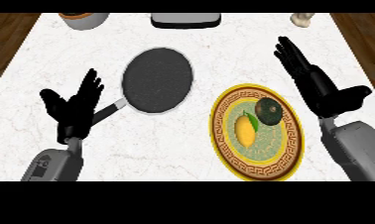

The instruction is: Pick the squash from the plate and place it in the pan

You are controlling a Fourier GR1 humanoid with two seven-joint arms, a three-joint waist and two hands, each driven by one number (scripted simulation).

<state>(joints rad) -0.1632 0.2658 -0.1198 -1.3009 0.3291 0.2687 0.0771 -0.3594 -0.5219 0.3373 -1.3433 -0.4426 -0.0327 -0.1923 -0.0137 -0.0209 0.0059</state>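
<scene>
White marble counter (183, 139) holds a dark round frying pan (157, 80) and a gold-rimmed patterned plate (224, 141) where the dark green round squash (269, 111) touches a yellow lemon (245, 130), so the open-fingered right hand (316, 85) risks grabbing the wrong one, while the left hand (73, 106) rests open.

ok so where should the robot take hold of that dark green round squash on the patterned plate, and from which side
Probably across the rounded middle of the dark green squash, coming from above and the right with the open right hand. It sits toward the upper right of the yellow-rimmed patterned plate, and the yellow lemon crowds its lower left.

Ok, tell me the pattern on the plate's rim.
A dark Greek-key border on orange, edged in yellow, around the plate; it shows in the head view.
</scene>
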